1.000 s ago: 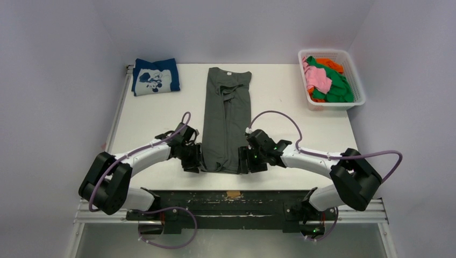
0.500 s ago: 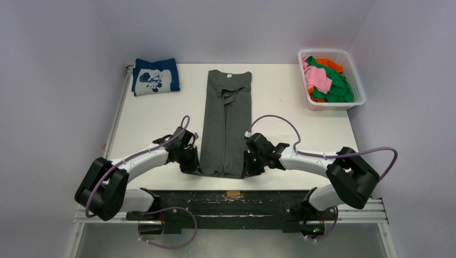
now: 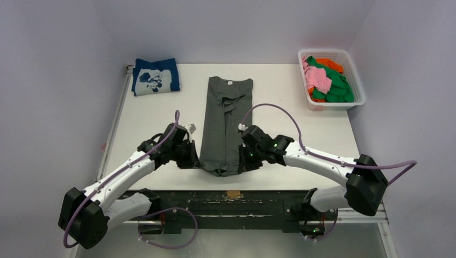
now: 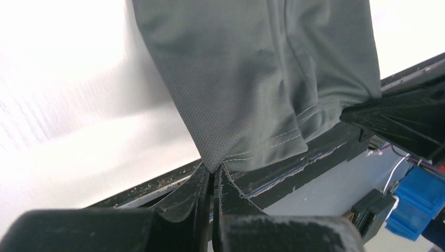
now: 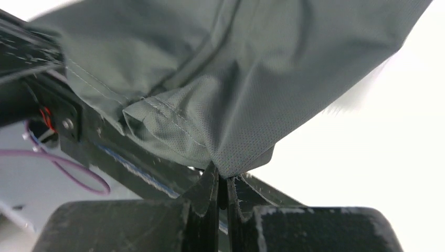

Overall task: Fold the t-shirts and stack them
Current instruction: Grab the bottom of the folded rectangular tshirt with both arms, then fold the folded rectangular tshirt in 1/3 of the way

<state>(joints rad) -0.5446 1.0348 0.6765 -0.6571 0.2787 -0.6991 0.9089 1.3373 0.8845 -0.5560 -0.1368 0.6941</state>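
Grey tee (image 3: 226, 123): plain dark grey, fine pinhole knit, double-stitched hem. Folded lengthwise into one long narrow strip, with creases and a tucked sleeve showing near the neck.
Axis: long axis runs near to far down the middle of the tabletop (image 3: 156, 129). Collar with a small white label at the far end; hem at the near end, close to the near edge.
Hem: both near corners gathered up, so this end is narrower than the rest.
Left claw (image 4: 212, 176): clenched on the left hem corner, cloth pinched between its tips.
Right claw (image 5: 223, 181): clenched on the right hem corner, same pinch.
Navy tee (image 3: 156, 77): folded, white cartoon print up, far-left corner, well apart from the grey one.
Basket (image 3: 332, 52): white mesh, far-right corner, with pink tee (image 3: 317, 78), green tee (image 3: 340, 86) and orange tee (image 3: 330, 63) heaped inside.
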